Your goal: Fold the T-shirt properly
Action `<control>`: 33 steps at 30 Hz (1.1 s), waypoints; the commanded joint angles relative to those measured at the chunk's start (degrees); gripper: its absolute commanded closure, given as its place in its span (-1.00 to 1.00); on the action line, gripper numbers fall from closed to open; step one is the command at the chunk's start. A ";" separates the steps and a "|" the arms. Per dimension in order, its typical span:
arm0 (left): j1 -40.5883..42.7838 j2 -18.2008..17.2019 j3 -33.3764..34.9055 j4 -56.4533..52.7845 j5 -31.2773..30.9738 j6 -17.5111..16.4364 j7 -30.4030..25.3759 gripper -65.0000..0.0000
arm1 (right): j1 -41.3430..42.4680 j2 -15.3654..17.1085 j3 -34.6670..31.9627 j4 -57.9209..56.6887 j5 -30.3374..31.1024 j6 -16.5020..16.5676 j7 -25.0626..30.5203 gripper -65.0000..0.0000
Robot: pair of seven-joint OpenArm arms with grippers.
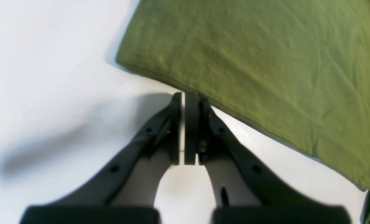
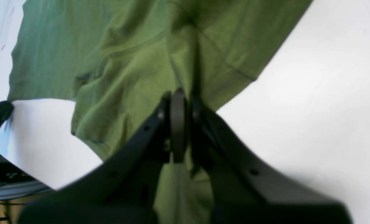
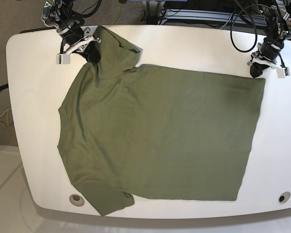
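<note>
T-shirt cloth is what I have pinched in my right gripper: its jaws are clamped together on a bunched ridge of fabric at the sleeve, which rises in creases toward the fingertips. My left gripper is clenched too, tips at the hem edge near the far corner; from the left wrist view I cannot tell whether any cloth sits between the pads. Outward from both, I see the olive shirt spread mostly flat across the white table, neck toward the right arm's end, hem toward the left arm's end, and the other sleeve lying near the front edge.
</note>
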 commanded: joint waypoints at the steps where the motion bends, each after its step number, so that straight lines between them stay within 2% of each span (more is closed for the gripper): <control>1: -0.11 -0.99 -0.71 0.85 -0.74 -0.39 -1.12 0.96 | -0.11 0.29 0.07 0.47 -0.44 0.09 -0.23 1.00; 3: -0.11 -0.98 -0.62 0.82 -0.75 -0.45 -1.53 0.80 | -0.07 0.28 0.07 0.40 -0.34 0.14 -0.13 1.00; 5: -0.23 -0.91 1.17 0.63 -0.58 -0.76 -2.50 0.47 | -0.27 0.19 0.09 0.50 -0.47 0.19 -0.25 1.00; 13: -0.40 -1.21 2.74 0.53 -0.47 -1.29 -3.28 0.14 | -0.22 0.16 -0.02 0.39 -0.43 0.29 -0.08 1.00; 15: 0.27 -1.72 2.85 1.97 -0.46 -1.75 -1.49 -0.05 | -0.35 0.22 0.09 0.27 -0.39 0.78 0.06 1.00; 19: 0.52 -2.13 3.19 3.01 -0.47 -1.81 -0.40 -0.15 | -0.33 0.23 0.06 0.18 -0.55 0.78 0.06 1.00; 23: 0.57 -2.27 3.05 3.93 -0.45 -1.93 0.16 -0.17 | -0.38 0.24 0.10 0.29 -0.57 0.85 0.06 1.00; 33: -0.94 -1.80 -1.28 3.46 -0.53 -1.75 0.48 -0.06 | -0.57 0.37 0.06 0.11 -0.75 1.20 0.33 1.00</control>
